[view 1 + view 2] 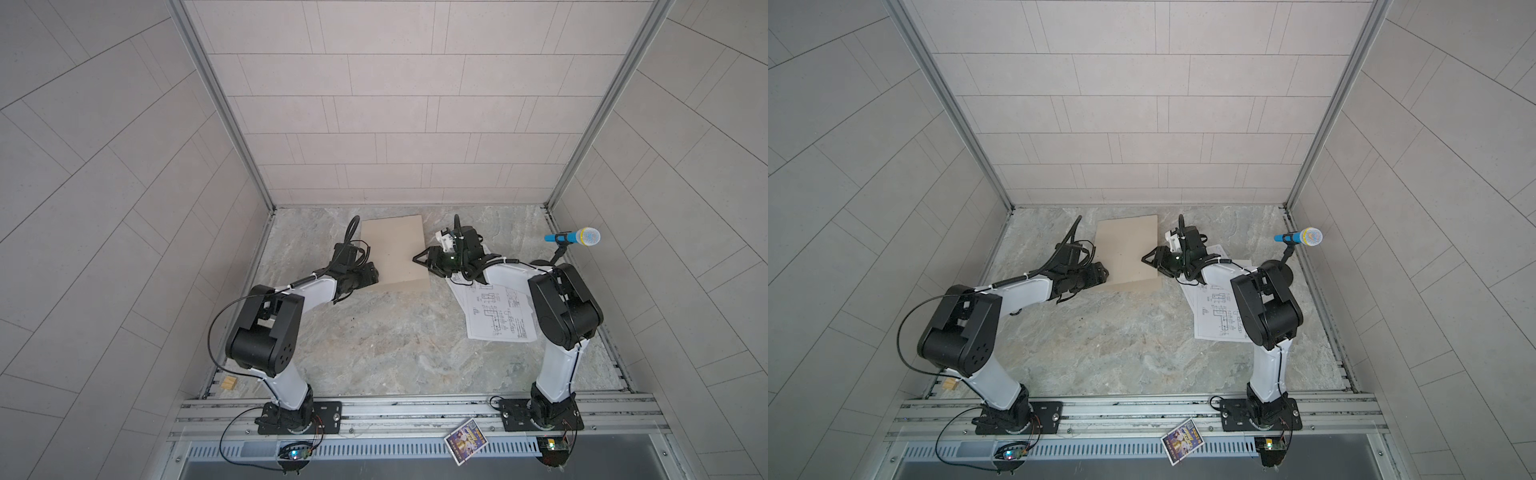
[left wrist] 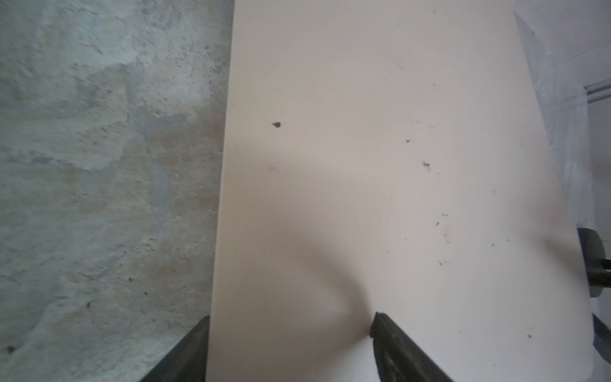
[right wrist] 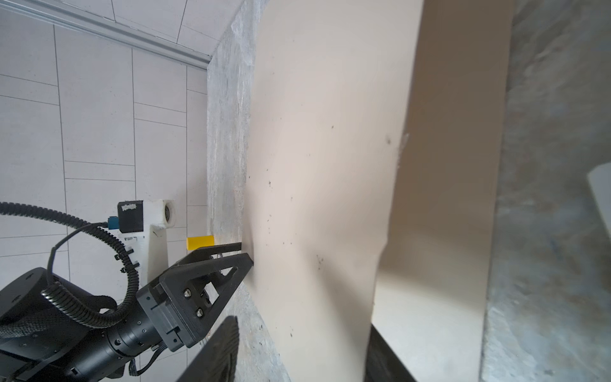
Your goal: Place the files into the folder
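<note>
Tan folder (image 1: pixel 392 249) lies at the tabletop's (image 1: pixel 374 353) back centre, its cover raised along the right edge. Left gripper (image 1: pixel 375 275) is open astride the left edge. Right gripper (image 1: pixel 415 259) is open, jaws either side of the cover. Files (image 1: pixel 498 316) lie just right, outside.

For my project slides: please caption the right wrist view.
The right gripper straddles the raised cover of the folder, lower leaf showing beyond; the left gripper meets the opposite edge.
</note>
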Controlling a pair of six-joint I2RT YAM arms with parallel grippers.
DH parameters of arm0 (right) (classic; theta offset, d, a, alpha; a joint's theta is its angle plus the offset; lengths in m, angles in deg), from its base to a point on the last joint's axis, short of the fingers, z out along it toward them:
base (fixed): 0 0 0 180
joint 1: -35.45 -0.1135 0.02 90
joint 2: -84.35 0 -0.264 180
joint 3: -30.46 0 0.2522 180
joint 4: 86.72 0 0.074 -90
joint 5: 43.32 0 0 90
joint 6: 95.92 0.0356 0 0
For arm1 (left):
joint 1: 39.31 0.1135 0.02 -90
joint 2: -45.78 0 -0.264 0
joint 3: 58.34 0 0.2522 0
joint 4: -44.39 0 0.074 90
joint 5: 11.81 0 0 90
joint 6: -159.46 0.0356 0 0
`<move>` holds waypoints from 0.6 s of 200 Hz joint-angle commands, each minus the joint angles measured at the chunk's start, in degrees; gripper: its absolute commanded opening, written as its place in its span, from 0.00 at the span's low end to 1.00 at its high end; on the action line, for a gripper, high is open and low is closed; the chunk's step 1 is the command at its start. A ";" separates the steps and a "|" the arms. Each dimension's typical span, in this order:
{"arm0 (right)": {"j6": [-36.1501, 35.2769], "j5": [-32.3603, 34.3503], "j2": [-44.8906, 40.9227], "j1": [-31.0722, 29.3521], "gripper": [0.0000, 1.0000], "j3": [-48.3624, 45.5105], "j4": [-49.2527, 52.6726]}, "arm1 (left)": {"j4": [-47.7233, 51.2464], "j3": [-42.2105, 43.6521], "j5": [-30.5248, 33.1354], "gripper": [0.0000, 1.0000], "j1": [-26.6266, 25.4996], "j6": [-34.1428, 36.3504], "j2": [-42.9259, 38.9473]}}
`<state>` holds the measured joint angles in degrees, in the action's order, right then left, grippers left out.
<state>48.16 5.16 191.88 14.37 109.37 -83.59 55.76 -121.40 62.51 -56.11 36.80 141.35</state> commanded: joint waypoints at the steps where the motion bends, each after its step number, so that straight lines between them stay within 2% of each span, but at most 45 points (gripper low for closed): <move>1: 1.27 -1.59 -2.70 -0.80 0.53 -1.07 -1.58 | -4.48 1.93 -2.33 0.78 -0.69 -2.16 -2.39; 35: 0.45 0.12 -5.02 -1.46 0.41 -1.81 0.12 | -8.22 5.12 -3.27 0.78 -1.77 -4.95 -4.22; 51: -1.84 1.78 -6.68 -2.01 0.39 -1.24 3.21 | -10.20 7.25 -3.32 0.79 -2.27 -6.20 -5.17; 76: -6.24 4.69 -8.95 -3.75 0.27 1.08 10.12 | -10.39 9.65 -3.09 0.79 -2.47 -6.67 -7.16; 98: -9.98 7.75 -9.90 -5.78 0.16 4.42 17.04 | -8.82 11.58 -1.89 0.81 -2.48 -6.08 -10.76; 120: -13.07 11.61 -10.53 -7.95 0.11 7.16 22.77 | -3.62 11.72 1.76 0.86 -1.86 -5.10 -15.21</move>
<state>40.42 11.35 183.77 8.58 113.52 -69.80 48.74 -109.99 60.65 -58.25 30.94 131.16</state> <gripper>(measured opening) 0.126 0.837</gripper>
